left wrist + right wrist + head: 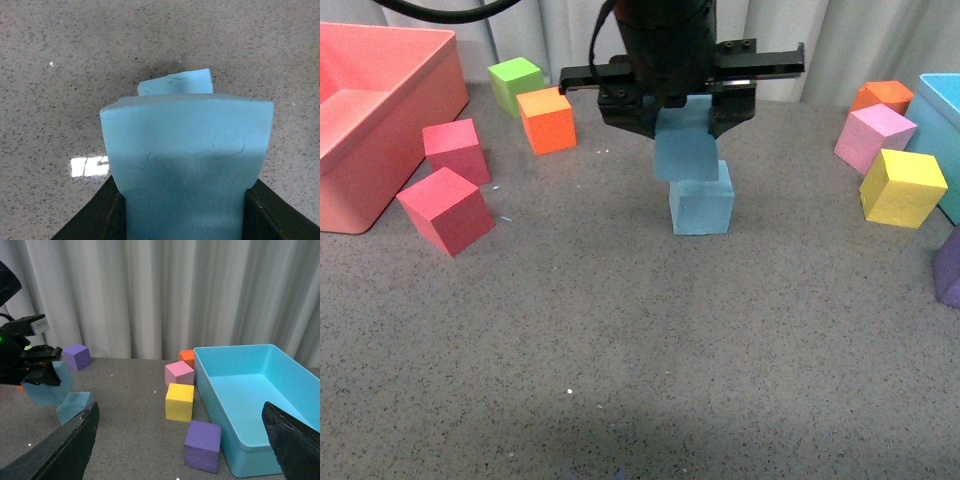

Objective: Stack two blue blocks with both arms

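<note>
Grey speckled tabletop (620, 380) runs back to pale pleated curtains (150, 290), and near its middle sits the landmark for everything else: a light sky-blue matte foam cube (702, 208) lying flat on the surface. Right above it, shifted a little to its left in the front view, hangs the second sky-blue foam cube (684, 152), pinched in the black left gripper (687, 122). The jaws press on two opposite side faces, so the underside is left free to land on the cube below. A cube has no long axis to speak of; what counts is how its faces sit, and these look slightly tilted and turned against those of the landmark cube, with the lower edge slanting. Whether the two touch I cannot tell, since the left wrist view shows only a far sliver of the lower cube past the held one. I judge this to be the lowering step, with a small squaring-up wanted before release. Well to the right of the landmark cube, the right gripper (179, 410) is spread wide and empty
</note>
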### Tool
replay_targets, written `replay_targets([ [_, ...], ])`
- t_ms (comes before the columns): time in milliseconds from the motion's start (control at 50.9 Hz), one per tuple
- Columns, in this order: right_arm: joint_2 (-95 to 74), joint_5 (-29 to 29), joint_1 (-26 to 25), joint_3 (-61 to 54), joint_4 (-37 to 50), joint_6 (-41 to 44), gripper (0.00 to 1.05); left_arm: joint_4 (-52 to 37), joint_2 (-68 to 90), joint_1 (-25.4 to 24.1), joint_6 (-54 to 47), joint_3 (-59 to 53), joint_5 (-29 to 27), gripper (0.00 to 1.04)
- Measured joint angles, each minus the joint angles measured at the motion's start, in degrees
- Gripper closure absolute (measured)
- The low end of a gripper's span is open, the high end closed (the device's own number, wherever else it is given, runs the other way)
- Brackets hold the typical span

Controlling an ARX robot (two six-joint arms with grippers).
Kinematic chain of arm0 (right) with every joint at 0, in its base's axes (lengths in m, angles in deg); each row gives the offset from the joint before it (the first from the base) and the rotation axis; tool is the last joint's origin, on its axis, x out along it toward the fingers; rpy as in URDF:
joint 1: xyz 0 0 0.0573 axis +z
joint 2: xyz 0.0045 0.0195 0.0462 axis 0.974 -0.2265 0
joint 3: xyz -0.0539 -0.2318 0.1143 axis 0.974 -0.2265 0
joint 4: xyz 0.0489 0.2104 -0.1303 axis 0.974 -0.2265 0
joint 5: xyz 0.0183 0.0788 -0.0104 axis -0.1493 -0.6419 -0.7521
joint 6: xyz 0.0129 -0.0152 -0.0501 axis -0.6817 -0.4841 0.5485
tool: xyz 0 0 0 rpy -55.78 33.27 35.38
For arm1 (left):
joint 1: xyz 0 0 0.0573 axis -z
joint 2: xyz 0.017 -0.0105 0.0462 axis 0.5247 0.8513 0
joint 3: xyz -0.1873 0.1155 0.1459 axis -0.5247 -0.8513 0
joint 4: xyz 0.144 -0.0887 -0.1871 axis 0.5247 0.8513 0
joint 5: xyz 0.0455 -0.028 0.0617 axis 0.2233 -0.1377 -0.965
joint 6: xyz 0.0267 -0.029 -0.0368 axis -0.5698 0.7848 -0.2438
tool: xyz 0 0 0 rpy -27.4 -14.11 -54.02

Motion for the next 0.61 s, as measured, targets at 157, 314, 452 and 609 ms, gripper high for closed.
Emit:
replay_targets([
  [157, 0.0, 0.0, 0.0, 0.0, 0.0, 0.02, 0.1, 2.84, 3.37, 1.75, 0.81, 5.92, -0.72, 0.62],
  [314, 0.0, 0.02, 0.0, 0.0, 0.0, 0.0, 0.1, 4.09, 6.71, 2.69, 0.83, 9.57, -2.8, 0.62],
  [452, 0.0, 0.0, 0.0, 0.0, 0.0, 0.0, 0.1, 5.03, 8.59, 2.82, 0.81, 11.32, -3.52, 0.62],
  [609, 0.0, 0.0, 0.0, 0.0, 0.0, 0.0, 0.1, 5.31, 9.57, 2.86, 0.77, 12.13, -3.98, 0.62],
])
